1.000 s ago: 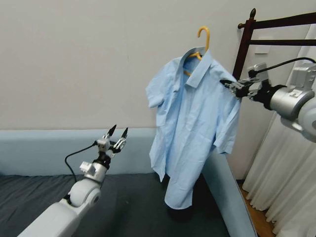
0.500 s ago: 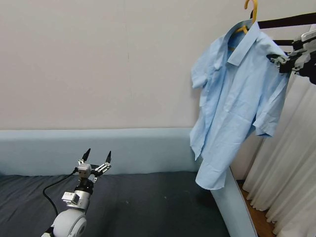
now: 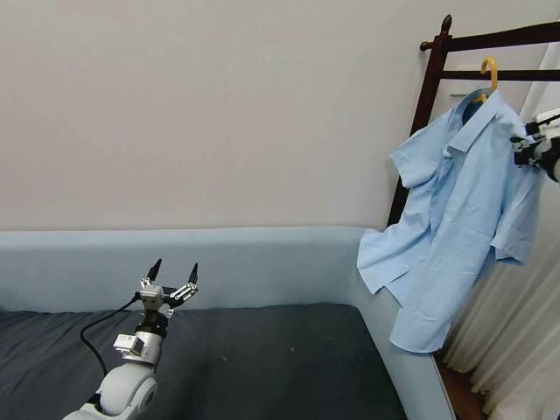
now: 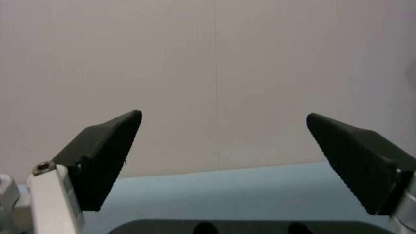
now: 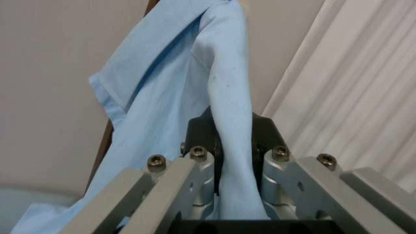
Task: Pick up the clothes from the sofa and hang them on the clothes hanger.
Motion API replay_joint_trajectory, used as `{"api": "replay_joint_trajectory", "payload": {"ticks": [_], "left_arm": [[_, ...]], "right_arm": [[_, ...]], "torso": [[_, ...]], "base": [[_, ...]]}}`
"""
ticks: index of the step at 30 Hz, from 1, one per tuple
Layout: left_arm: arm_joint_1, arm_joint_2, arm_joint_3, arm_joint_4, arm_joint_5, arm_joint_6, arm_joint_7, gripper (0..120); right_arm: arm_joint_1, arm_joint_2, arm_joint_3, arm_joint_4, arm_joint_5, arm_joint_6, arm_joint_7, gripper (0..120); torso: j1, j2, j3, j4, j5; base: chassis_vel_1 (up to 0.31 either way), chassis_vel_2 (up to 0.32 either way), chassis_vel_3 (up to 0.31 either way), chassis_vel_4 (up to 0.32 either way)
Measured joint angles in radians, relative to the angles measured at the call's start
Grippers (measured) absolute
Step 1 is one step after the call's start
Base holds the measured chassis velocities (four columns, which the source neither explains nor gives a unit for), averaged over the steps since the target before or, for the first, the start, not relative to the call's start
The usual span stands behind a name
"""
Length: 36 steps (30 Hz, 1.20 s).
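A light blue short-sleeved shirt (image 3: 455,219) hangs on a yellow hanger (image 3: 486,73) at the right of the head view. The hanger's hook is level with the lower crossbar of a dark wooden clothes rack (image 3: 430,83); whether it rests on the bar I cannot tell. My right gripper (image 3: 530,147) is shut on the shirt's shoulder at the right edge. In the right wrist view a fold of the shirt (image 5: 165,87) is pinched in the right gripper (image 5: 229,134). My left gripper (image 3: 171,278) stands open above the sofa seat, its fingers (image 4: 104,153) wide apart and holding nothing.
The sofa has a dark grey seat (image 3: 262,359) and a pale blue back (image 3: 245,262) and end arm. White curtains (image 3: 516,350) hang at the right behind the rack. A plain wall stands behind everything.
My right gripper has carried the shirt and hanger rightward, from in front of the wall over to the wooden rack. My left arm has dropped lower and nearer the sofa seat.
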Motion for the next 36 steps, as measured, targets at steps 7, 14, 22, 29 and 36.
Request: {"api": "replay_joint_trajectory", "payload": {"ticks": [7,14,22,29,36], "left_arm": [[0.002,0.009,-0.001,0.023,-0.001,-0.009,0.001,100],[-0.008,0.01,0.003,0.037,-0.001,-0.015,0.001,100],[-0.014,-0.001,0.011,0.041,-0.001,-0.016,0.009,100],[-0.011,-0.006,0.01,0.035,0.003,-0.016,0.01,100],[0.001,-0.004,0.006,0.017,0.01,-0.016,0.01,100]], "right_arm": [[0.023,0.177,-0.034,-0.195,-0.164,0.142,0.084,7],[0.056,0.23,-0.039,-0.268,-0.169,0.179,0.142,7],[0.138,0.262,-0.057,-0.364,-0.103,0.202,0.188,7],[0.161,0.245,-0.074,-0.369,0.0,0.141,0.193,7],[0.151,0.236,-0.074,-0.346,0.085,0.106,0.211,7]], "torso": [[0.0,0.0,0.0,0.0004,0.0002],[0.0,0.0,0.0,0.0003,0.0001],[0.0,0.0,0.0,0.0003,0.0],[0.0,0.0,0.0,-0.0004,0.0],[0.0,0.0,0.0,-0.0002,0.0]], "base": [[0.0,0.0,0.0,0.0],[0.0,0.0,0.0,0.0],[0.0,0.0,0.0,0.0],[0.0,0.0,0.0,0.0],[0.0,0.0,0.0,0.0]]}}
